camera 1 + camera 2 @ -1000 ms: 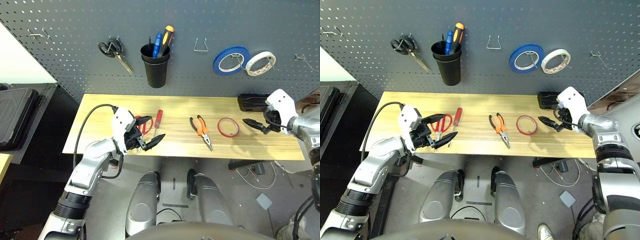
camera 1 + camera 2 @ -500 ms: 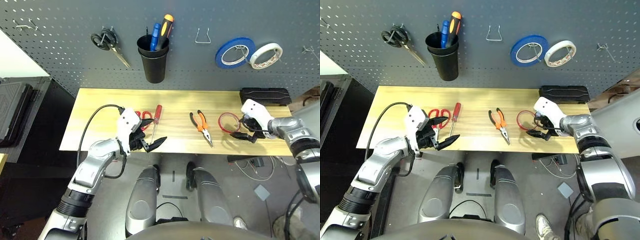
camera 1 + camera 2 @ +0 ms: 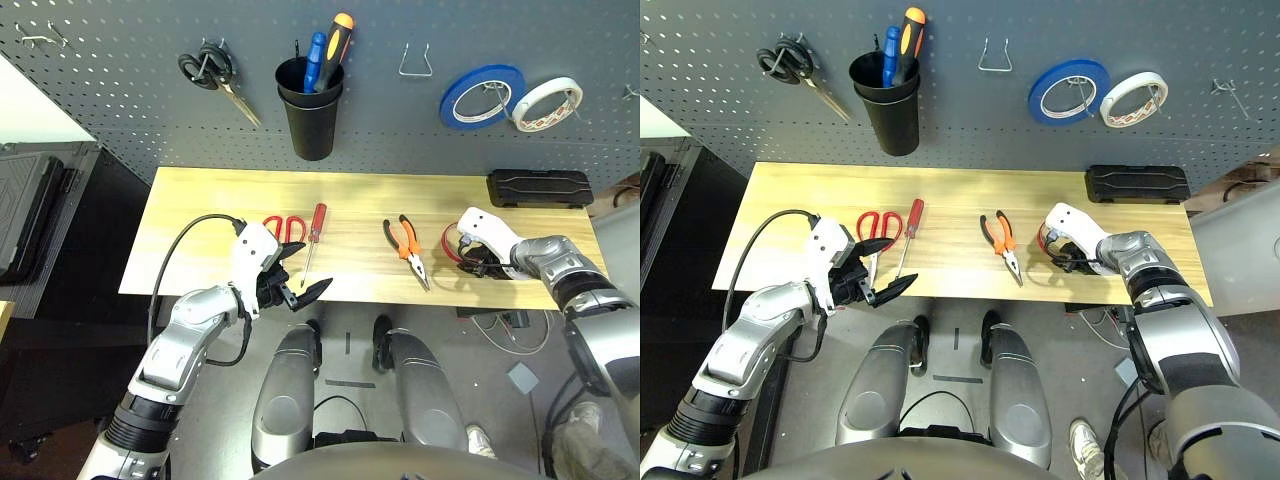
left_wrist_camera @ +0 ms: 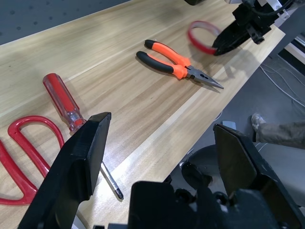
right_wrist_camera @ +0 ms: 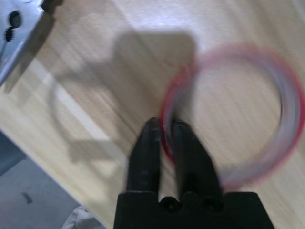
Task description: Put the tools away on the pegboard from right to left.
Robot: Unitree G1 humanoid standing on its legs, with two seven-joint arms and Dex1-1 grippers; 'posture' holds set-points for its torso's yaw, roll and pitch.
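A: How much room is the right gripper getting near the table edge?

B: Not much. It is working close to the front edge, with open floor just past it. The wood toward the pegboard is lying bare until the black case at the back.

A: And the left gripper?

B: It is hanging spread wide at the front edge, holding nothing, with its fingers either side of open space.

A: What is sitting around them?

B: The red-handled scissors and the screwdriver are lying just beyond the left gripper. The pliers are resting between the two grippers, apart from the ring. Nothing is standing between the right gripper and the pegboard hooks above, where the blue tape roll and white tape roll are hanging.

A: And the red tape ring?

B: The right gripper's fingers are closing on its near rim, one inside the loop and one outside. The wrist view is blurred, so it only seems pinched; the ring appears to be still lying on the wood.
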